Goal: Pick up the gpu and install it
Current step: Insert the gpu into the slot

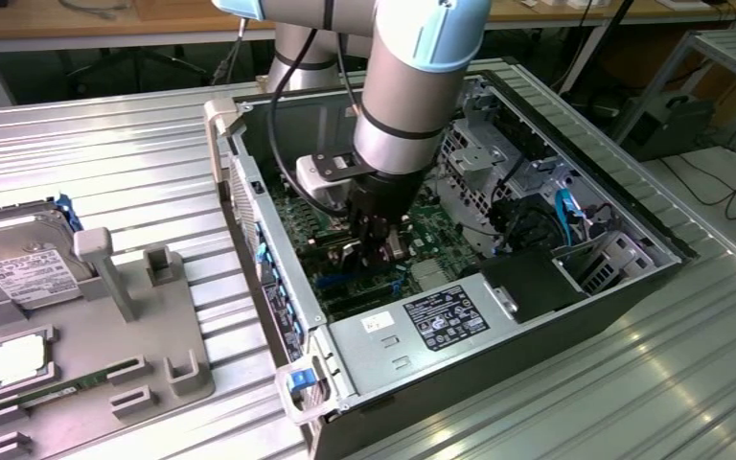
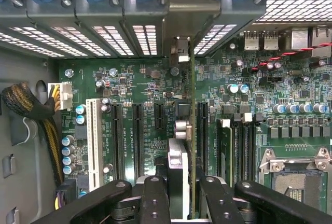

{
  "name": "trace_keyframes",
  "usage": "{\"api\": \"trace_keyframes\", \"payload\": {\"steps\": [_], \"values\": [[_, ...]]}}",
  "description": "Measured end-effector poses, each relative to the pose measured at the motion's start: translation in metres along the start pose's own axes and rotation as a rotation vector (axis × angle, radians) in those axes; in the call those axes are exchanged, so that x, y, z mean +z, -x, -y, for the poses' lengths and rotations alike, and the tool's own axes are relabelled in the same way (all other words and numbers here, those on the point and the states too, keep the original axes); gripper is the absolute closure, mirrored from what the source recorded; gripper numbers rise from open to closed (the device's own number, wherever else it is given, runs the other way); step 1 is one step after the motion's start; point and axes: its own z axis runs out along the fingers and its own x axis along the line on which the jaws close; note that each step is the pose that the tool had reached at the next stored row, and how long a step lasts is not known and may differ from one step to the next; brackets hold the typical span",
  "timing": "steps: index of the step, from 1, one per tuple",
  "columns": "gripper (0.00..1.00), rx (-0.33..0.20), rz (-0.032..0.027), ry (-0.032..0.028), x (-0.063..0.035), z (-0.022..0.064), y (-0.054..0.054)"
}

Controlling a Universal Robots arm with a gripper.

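Observation:
My gripper (image 2: 182, 199) is down inside the open computer case (image 1: 509, 379), shut on the gpu (image 2: 192, 130). In the wrist view the card stands on edge between my two black fingers (image 2: 154, 198). Its thin green board edge runs toward the case's slotted rear wall, and its silver bracket end (image 2: 180, 51) is close to that wall. The card hangs over the black expansion slots (image 2: 137, 136) of the green motherboard (image 2: 145, 79). Whether it sits in a slot, I cannot tell. In the exterior view the gripper (image 1: 375, 251) and the gpu (image 1: 391, 247) are low over the motherboard.
A white slot (image 2: 94, 141) and a yellow-black cable bundle (image 2: 26, 105) lie to one side of the card, RAM slots and the CPU socket (image 2: 295, 177) to the other. Outside the case, a grey fixture tray (image 1: 87, 355) carries a hard drive (image 1: 16, 264) and a green RAM stick (image 1: 49, 391).

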Motion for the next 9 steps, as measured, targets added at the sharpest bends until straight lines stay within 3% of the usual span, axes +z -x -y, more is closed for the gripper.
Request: {"api": "trace_keyframes", "payload": {"steps": [9], "values": [[0.72, 0.001, 0.0, 0.0, 0.0002, -0.0024, 0.002]]}}
